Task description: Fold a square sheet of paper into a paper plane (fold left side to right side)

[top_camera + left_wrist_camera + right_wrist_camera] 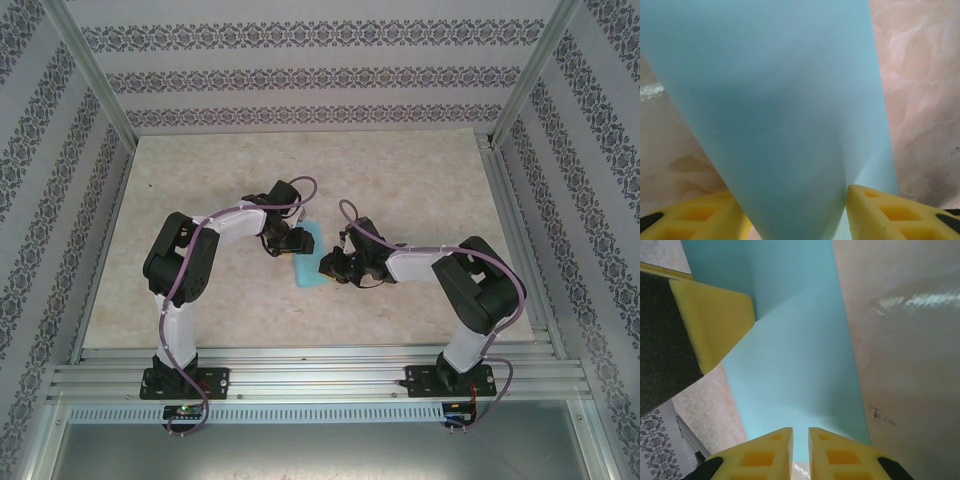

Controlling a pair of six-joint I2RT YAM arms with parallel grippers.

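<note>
The square sheet of paper is turquoise and lies mid-table between both grippers, partly folded, with one part lifted. In the left wrist view the paper curves up between my left gripper's yellow fingers, which stand apart on either side of it. The left gripper sits about midway along the sheet's left edge. In the right wrist view one left fingertip rests where the paper bends. My right gripper hovers at the sheet's near edge with only a narrow slit between its fingers. From above, the right gripper is at the sheet's right side.
The beige marbled table is bounded by aluminium rails along the near edge and by patterned walls behind and on both sides. Both arm bases are bolted to the near rail.
</note>
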